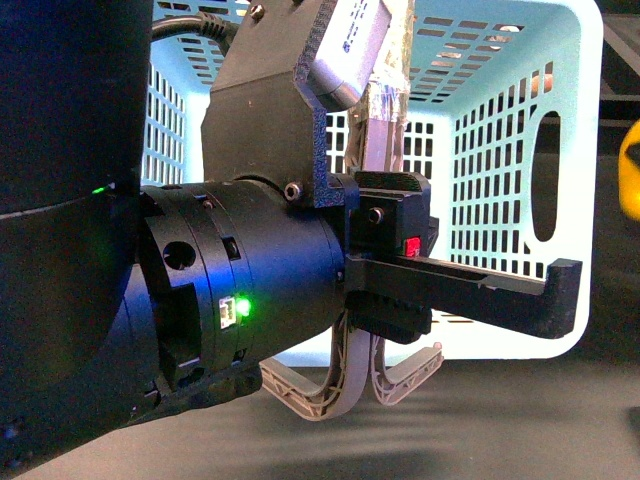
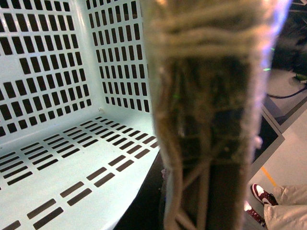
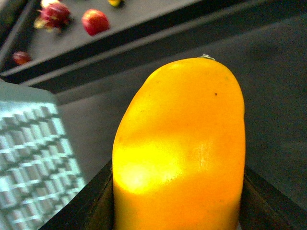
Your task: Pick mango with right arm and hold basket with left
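Note:
The light-blue basket fills the front view behind my left arm. My left gripper is shut on the basket's tape-wrapped handle. In the left wrist view the handle runs up the middle, pinched by my left gripper, with the slotted basket wall beside it. The basket looks empty inside. In the right wrist view my right gripper is shut on the yellow-orange mango, its dark jaws on both sides of the fruit. The basket's corner shows beside it.
A red apple and other reddish fruit lie on a dark shelf beyond the mango. A yellow shape shows at the front view's right edge. A person's shoe stands on the floor beyond the handle.

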Available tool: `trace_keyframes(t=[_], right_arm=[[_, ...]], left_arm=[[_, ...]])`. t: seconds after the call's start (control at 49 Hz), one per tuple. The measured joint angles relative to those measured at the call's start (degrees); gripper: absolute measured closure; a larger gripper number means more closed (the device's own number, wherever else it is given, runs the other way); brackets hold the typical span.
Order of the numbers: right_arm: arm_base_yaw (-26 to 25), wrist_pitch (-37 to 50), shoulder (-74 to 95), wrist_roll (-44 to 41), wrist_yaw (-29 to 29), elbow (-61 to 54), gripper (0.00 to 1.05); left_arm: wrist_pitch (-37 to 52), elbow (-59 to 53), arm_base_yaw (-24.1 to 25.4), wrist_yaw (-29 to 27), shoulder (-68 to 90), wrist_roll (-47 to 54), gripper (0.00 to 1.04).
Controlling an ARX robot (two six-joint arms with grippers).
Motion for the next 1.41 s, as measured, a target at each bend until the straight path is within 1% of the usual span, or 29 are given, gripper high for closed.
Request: trace_keyframes(t=[0.122,0.306,0.429,0.551,0.694,0.714,0.735,0.755,0.837,0.918,0.959,1.0,1.102,1.224,1.367,1.408], right_arm=[[3.6,-3.7,-12.0,0.6,-2.1,-3.0,0.47],[13.0,-9.4,-26.2,0.8,-3.5,-4.4,0.47],[19.5,-10.1,-26.0,0.5,-1.1,-4.3,0.47],[22.3,-9.8,-21.4,0.6,0.8,-3.1,0.47],[23.1,-7.1,-13.8,1.9,3.6,-0.4,0.47],[23.1,-6.7,-13.0,2.1,3.9,0.0,0.45],[23.1,-6.6,-12.6,2.1,4.0,0.1,0.43],[23.1,-6.4,-12.0,2.4,4.1,0.5,0.39],[23.1,-6.2,-11.3,2.5,4.6,1.0,0.32],[23.0,-5.3,-11.4,3.0,5.7,1.3,0.16],[22.9,-4.5,-12.1,3.3,6.4,1.1,0.10],[22.9,-4.1,-13.0,3.5,7.2,0.8,0.07],[22.4,-3.8,-18.6,3.7,9.8,-1.6,0.09],[21.2,-5.4,-28.4,4.1,13.4,-5.9,0.08],[19.4,-10.8,-42.3,4.9,17.6,-12.7,0.08],[19.0,-13.7,-47.9,4.9,19.3,-15.5,0.08]], left_arm=[[0.0,0.0,0.0,-0.1,0.0,0.0,0.97],[0.0,0.0,0.0,-0.1,0.0,0.0,0.97],[0.0,0.0,0.0,-0.1,0.0,0.0,0.97],[0.0,0.0,0.0,0.0,0.0,0.0,0.97],[0.0,0.0,0.0,-0.1,0.0,0.0,0.97],[0.0,0.0,0.0,-0.1,0.0,0.0,0.97],[0.0,0.0,0.0,-0.1,0.0,0.0,0.97],[0.0,0.0,0.0,-0.1,0.0,0.0,0.97],[0.0,0.0,0.0,-0.1,0.0,0.0,0.97],[0.0,0.0,0.0,-0.1,0.0,0.0,0.97],[0.0,0.0,0.0,-0.1,0.0,0.0,0.97],[0.0,0.0,0.0,-0.1,0.0,0.0,0.97],[-0.1,0.0,0.0,0.3,0.2,0.0,0.97],[-0.2,0.0,0.0,0.2,0.3,-0.7,0.97],[-0.2,0.0,0.0,-0.3,0.3,-0.1,0.97],[-0.2,0.0,0.0,-0.3,0.3,-0.2,0.97]])
